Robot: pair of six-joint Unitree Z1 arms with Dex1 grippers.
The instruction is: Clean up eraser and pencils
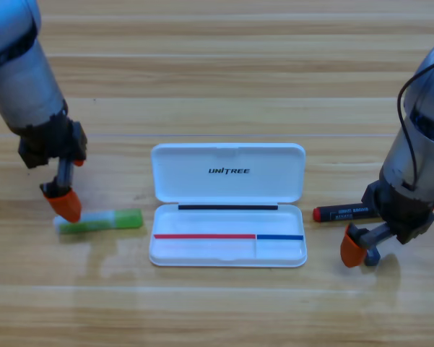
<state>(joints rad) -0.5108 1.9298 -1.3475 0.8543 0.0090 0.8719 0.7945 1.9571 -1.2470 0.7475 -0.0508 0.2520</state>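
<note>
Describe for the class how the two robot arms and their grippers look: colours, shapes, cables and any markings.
Both arms are thick, rounded grey cylinders. The left arm ends in a black gripper body, and the left gripper has orange jaws. The right arm has a thin black cable looping along its side, and its black wrist block carries the right gripper, also with orange jaws. No markings show on either arm.

Standing over it, all I'm seeing is the counter filling the whole view: light wood planks running side to side, with darker seams between them. Soft light is bouncing off the glossy finish, leaving pale sheen near the front edge. No walls or floor showing.
</note>
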